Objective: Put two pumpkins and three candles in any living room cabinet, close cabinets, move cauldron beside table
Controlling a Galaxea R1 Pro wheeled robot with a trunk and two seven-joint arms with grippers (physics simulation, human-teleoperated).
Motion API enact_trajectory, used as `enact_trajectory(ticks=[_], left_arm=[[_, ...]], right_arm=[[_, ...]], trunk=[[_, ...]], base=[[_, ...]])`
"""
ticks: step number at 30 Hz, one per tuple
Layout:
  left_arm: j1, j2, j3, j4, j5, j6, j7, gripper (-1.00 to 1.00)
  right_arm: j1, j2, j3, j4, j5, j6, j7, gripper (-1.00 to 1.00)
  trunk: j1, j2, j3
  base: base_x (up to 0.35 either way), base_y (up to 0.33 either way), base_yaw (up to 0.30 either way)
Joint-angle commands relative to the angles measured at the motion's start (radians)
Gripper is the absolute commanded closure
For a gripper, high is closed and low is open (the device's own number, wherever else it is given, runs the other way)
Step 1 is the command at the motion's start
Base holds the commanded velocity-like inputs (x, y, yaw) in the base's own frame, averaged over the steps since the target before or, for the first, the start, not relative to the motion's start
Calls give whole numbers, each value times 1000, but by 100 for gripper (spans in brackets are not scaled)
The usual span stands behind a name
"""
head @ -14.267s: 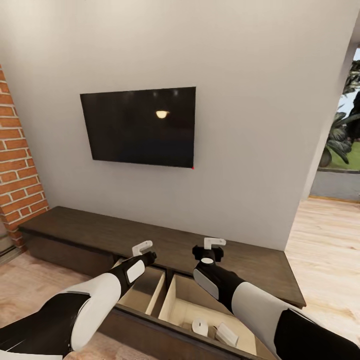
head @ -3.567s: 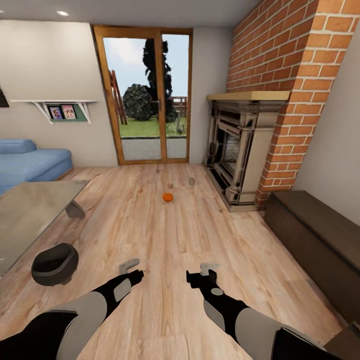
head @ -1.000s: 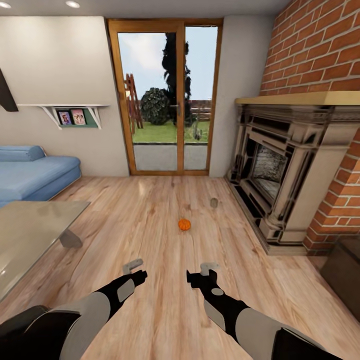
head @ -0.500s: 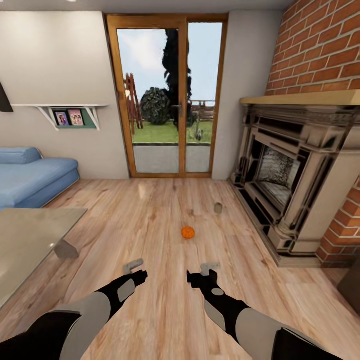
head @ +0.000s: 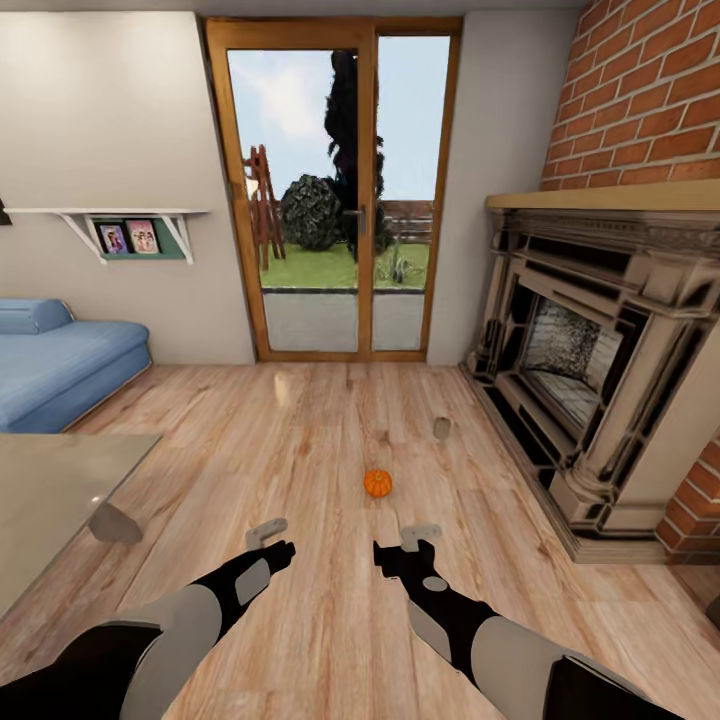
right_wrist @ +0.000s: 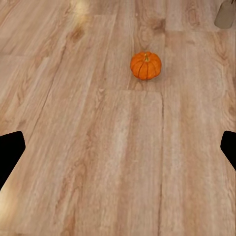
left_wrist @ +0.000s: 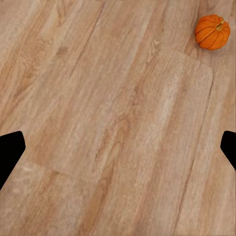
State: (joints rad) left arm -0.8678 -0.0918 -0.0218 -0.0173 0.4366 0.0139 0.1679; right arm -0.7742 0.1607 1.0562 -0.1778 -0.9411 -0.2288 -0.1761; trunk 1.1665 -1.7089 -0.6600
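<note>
One small orange pumpkin (head: 377,483) sits on the wood plank floor, a short way ahead of both grippers. It also shows in the left wrist view (left_wrist: 212,32) and the right wrist view (right_wrist: 146,65). A stubby tan candle (head: 441,428) stands farther on, toward the fireplace, and its edge shows in the right wrist view (right_wrist: 225,14). My left gripper (head: 268,535) and right gripper (head: 412,540) hover over bare floor, both open and holding nothing. The cabinet and the cauldron are out of view.
An ornate stone fireplace (head: 590,370) under red brick stands at the right. A glass-topped table (head: 50,490) and a blue sofa (head: 60,355) are at the left. Wood-framed glass doors (head: 340,200) lie straight ahead, with open floor between.
The whole view has shifted forward, so the camera has moved: the pumpkin, candle and fireplace now appear nearer. Both arms keep the same pose, grippers still open.
</note>
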Motion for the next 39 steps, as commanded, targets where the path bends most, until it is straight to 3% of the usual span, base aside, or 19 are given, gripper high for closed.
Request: enact_trajectory(ticks=[1, 22, 39], left_arm=[[4, 0, -3, -1, 5, 1, 4, -100], [10, 1, -3, -1, 5, 1, 3, -100], [10, 0, -3, -1, 5, 1, 2, -100]], right_arm=[[-1, -1, 8, -1, -7, -3, -5, -100], [0, -1, 8, -2, -8, -3, -6, -100], [0, -1, 8, 0, -9, -3, -6, -100]], trunk=[[1, 0, -1], [1, 0, -1], [1, 0, -1]], base=[[332, 0, 0], [332, 3, 0], [332, 101, 0]])
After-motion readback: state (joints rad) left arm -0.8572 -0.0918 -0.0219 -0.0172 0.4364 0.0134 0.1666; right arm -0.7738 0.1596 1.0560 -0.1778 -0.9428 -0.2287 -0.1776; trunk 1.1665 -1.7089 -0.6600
